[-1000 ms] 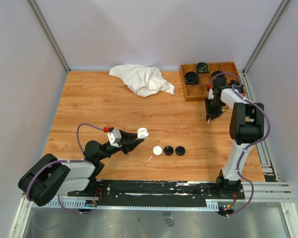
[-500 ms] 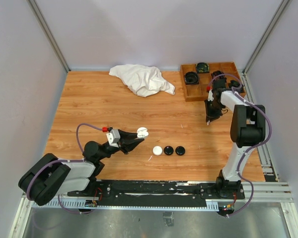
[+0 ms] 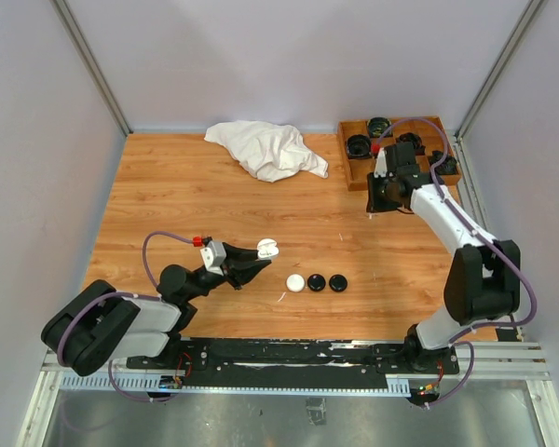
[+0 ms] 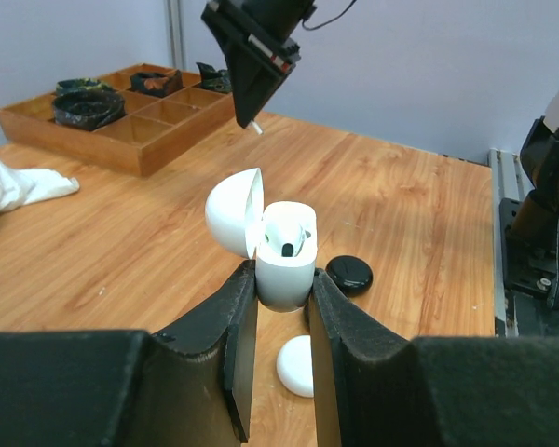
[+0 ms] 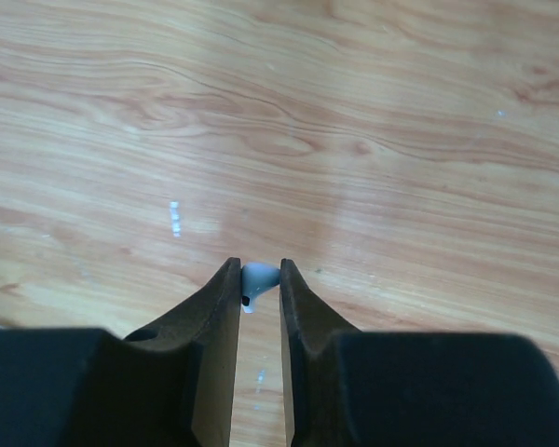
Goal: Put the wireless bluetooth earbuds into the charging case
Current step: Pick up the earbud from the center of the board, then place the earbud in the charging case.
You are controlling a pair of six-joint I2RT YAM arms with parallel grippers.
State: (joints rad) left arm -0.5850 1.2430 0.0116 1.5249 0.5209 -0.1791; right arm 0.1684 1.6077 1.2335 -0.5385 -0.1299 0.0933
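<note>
My left gripper [image 3: 259, 254] is shut on a white charging case [image 4: 285, 268] and holds it upright well above the table. The case's lid [image 4: 235, 211] is flipped open to the left, and one white earbud [image 4: 287, 233] sits in a slot. My right gripper [image 5: 259, 281] is shut on another white earbud [image 5: 258, 278], pinched at the fingertips with its stem pointing down. That gripper [image 3: 372, 205] hangs over the table just in front of the wooden tray. In the left wrist view it hovers beyond the case with the stem tip [image 4: 256, 128] poking out.
A white puck case [image 3: 295, 282] and two black ones [image 3: 317, 281] [image 3: 338, 282] lie right of the held case. A wooden compartment tray [image 3: 345, 154] with coiled black items stands at the back right. A crumpled white cloth [image 3: 268, 149] lies at the back centre.
The right arm has swung left and back from the table's right side, carrying the earbud, and its jaws have tightened on it. The left arm and the case have not moved.
</note>
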